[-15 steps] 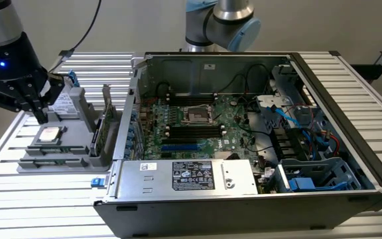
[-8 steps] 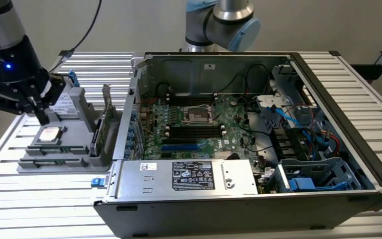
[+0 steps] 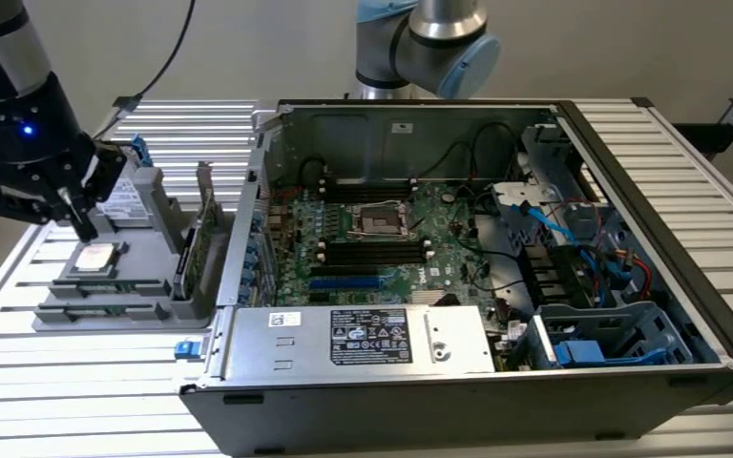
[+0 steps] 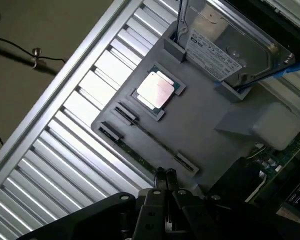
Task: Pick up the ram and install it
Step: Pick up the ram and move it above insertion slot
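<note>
At the exterior view's left, the gripper [image 3: 84, 227] hangs over a gray tray [image 3: 150, 262] beside the open computer case [image 3: 405, 415]. Its fingers are pressed together and grasp nothing. The ram [image 4: 135, 155] stands on edge in a slot along the tray's outer side, close to the fingertips but apart from them. A processor chip [image 3: 96, 258] lies flat on the tray, near a hard drive [image 3: 122, 205].

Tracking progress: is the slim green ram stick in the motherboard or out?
Out: the slim green ram stick sits in the grey holder tray outside the computer case.
</note>
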{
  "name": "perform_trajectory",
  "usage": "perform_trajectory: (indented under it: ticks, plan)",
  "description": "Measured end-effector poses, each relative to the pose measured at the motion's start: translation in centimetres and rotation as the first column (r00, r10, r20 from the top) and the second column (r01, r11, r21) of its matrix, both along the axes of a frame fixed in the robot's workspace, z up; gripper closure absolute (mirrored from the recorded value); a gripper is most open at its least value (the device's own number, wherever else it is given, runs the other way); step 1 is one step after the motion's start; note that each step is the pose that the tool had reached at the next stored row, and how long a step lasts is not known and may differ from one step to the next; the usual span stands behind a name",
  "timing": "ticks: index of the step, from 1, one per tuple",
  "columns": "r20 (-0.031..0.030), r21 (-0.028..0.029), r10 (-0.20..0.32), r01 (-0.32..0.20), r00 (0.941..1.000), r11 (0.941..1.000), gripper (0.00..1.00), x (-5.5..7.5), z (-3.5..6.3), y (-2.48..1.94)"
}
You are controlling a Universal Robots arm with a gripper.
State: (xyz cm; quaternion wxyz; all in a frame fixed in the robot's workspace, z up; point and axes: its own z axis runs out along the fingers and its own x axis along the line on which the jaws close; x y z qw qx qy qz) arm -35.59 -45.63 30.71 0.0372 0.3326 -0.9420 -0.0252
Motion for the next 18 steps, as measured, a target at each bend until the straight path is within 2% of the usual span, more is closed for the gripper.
perform_trajectory:
  ticks: [4, 9, 13, 18]
  plan:
    - [0.0001, 0.0018, 0.073, -0.073, 0.9973, 0.9973, 0.9, 0.0, -0.22, -0.01]
    - [0.0002, 0.0028, 0.163, -0.163, 0.9867, 0.9866, 0.9, 0.0, -0.5, 0.0]
    - [0.0004, 0.0036, 0.234, -0.234, 0.9722, 0.9722, 0.9, 0.0, -0.76, 0.0]
    - [0.0006, 0.0046, 0.321, -0.321, 0.947, 0.947, 0.9, 0.0, -1.08, 0.0]
